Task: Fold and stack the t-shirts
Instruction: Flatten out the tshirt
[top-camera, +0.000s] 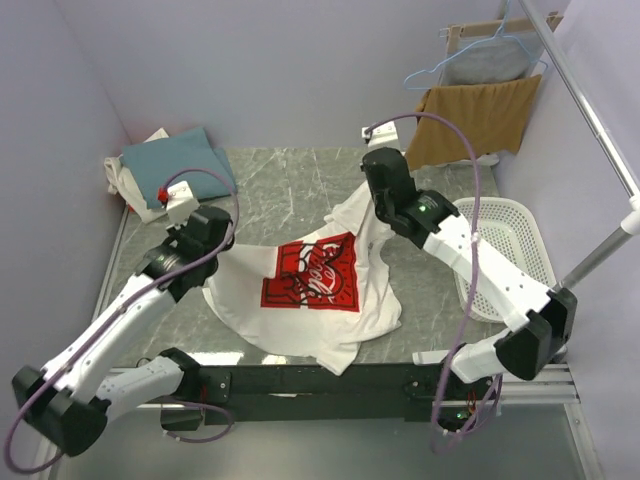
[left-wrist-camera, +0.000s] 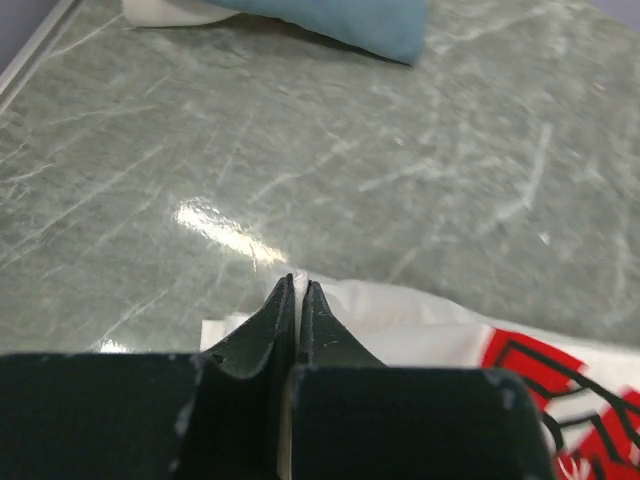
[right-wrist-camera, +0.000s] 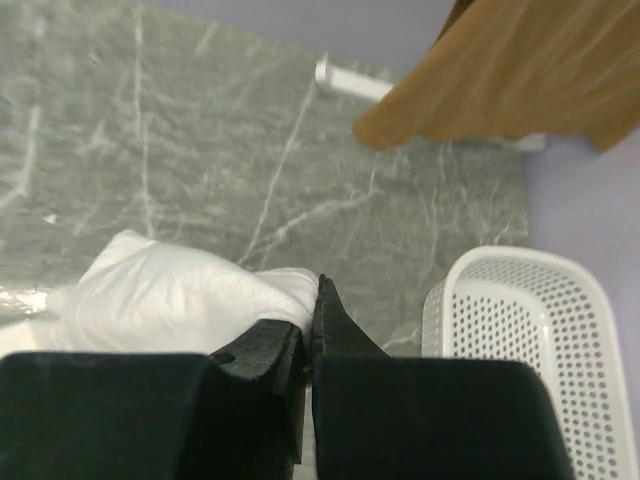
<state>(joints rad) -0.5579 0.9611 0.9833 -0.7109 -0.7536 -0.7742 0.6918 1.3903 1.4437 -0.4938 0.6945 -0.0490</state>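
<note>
The white t-shirt with a red rectangular print (top-camera: 310, 275) lies print-up in the middle of the grey marbled surface (top-camera: 290, 185), rumpled, its nearest corner reaching the front edge by the arm bases. The jaws of the left arm (top-camera: 115, 325) are clenched on a small pinch of white cloth at the shirt's left edge; from the left wrist view a sliver of fabric shows between the closed tips, well above the surface. The jaws of the right arm (top-camera: 480, 270) are clamped on a bunched fold at the shirt's far right corner, which rises toward them. A folded teal-blue t-shirt (top-camera: 180, 165) rests at the back left corner on top of an off-white one (top-camera: 118, 180). A white perforated basket (top-camera: 510, 245) stands at the right, beside the right arm. Behind it a tan-brown cloth (top-camera: 475, 120) hangs over a rack, with a grey garment (top-camera: 485, 62) on a blue hanger above.
</note>
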